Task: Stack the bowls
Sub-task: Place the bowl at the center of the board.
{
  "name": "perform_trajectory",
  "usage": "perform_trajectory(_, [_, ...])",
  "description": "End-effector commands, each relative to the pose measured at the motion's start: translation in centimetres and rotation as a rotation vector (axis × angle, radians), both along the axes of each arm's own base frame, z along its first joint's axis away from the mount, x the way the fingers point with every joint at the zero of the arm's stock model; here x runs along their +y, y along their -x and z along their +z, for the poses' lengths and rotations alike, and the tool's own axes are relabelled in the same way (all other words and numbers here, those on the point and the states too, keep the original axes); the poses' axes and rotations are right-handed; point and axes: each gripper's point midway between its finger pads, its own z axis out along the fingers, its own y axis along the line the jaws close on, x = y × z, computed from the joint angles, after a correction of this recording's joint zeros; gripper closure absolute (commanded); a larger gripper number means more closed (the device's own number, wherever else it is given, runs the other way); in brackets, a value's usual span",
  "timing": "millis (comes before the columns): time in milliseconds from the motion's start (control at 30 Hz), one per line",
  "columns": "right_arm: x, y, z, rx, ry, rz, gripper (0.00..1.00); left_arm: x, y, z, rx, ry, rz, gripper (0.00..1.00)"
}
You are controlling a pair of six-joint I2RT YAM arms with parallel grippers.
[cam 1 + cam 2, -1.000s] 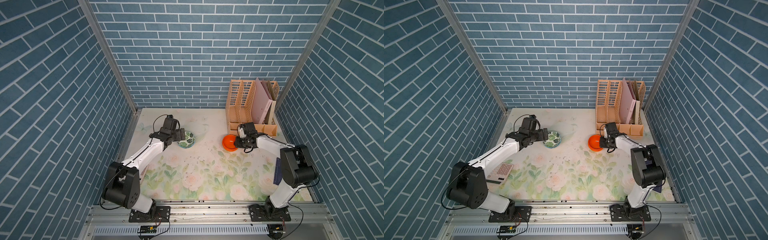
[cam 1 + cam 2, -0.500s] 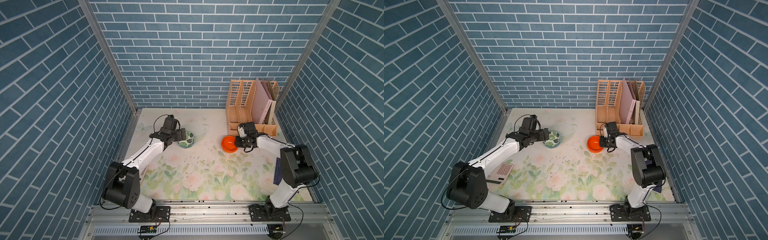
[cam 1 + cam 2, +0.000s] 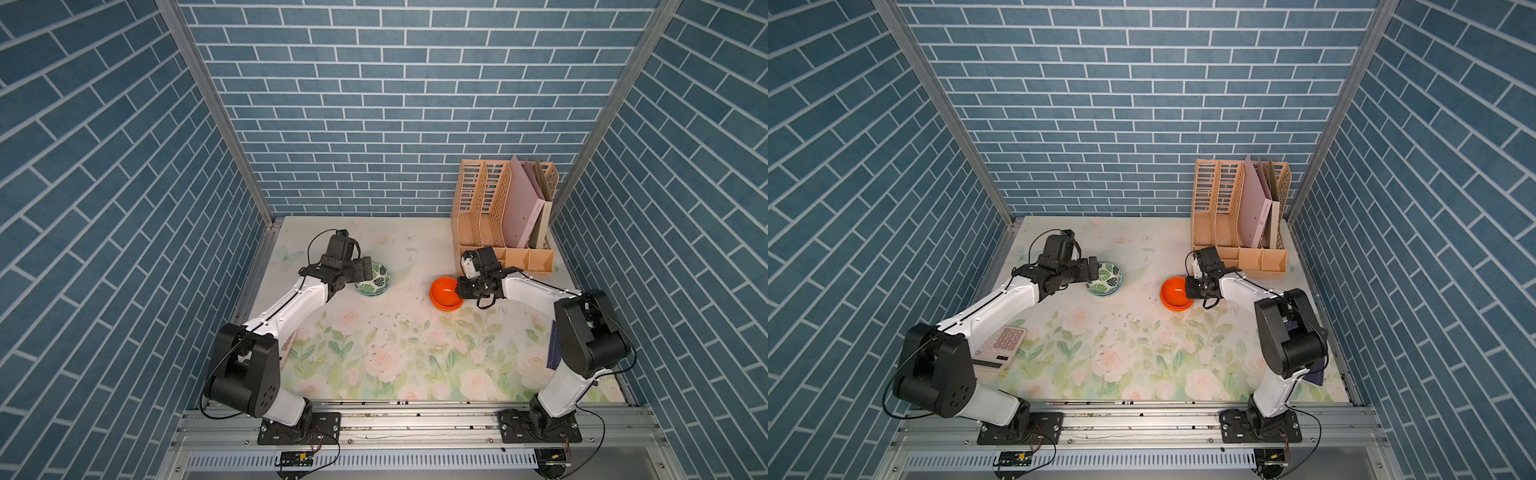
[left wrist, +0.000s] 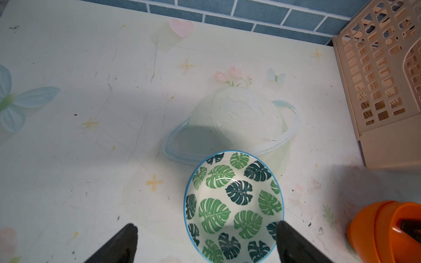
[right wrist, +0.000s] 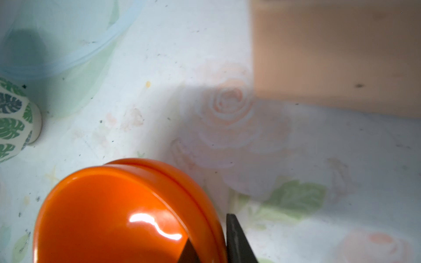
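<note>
In a top view the leaf-print bowls (image 3: 376, 279) sit just left of centre and the orange bowls (image 3: 444, 293) just right of centre on the flowered counter (image 3: 395, 340), each pair apparently nested, hemmed by brick walls and a file rack (image 3: 498, 216). The left wrist view shows the left hand (image 4: 206, 226) spread wide around the leaf rim, which looks hard and chippable. In the right wrist view the right hand (image 5: 211, 239) pinches the glossy orange rim, probably light but slippery, so the thin wall is the hold.

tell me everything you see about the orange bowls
The orange bowls are two glossy, plain, shallow round bowls, plastic-looking, nested open side up, the upper one offset so the lower rim shows. The lower one rests on the floral mat before the file rack, apart from the leaf bowl. The right gripper pinches their rims, one jaw inside, one outside.
</note>
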Motion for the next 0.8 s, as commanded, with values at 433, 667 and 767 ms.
perform_trajectory(433, [4.7,-1.1,1.7,-0.033,-0.021,0.043,0.80,-0.2,0.6,-0.5,0.012,0.009,-0.012,0.03])
perform_trajectory(667, [4.9,-1.1,0.9,-0.021,-0.018,0.047,0.80,-0.3,0.8,-0.3,0.008,0.005,-0.014,0.03])
perform_trajectory(767, [4.9,-1.1,0.9,-0.022,-0.015,0.046,0.80,-0.3,0.8,-0.4,0.011,0.003,-0.014,0.03])
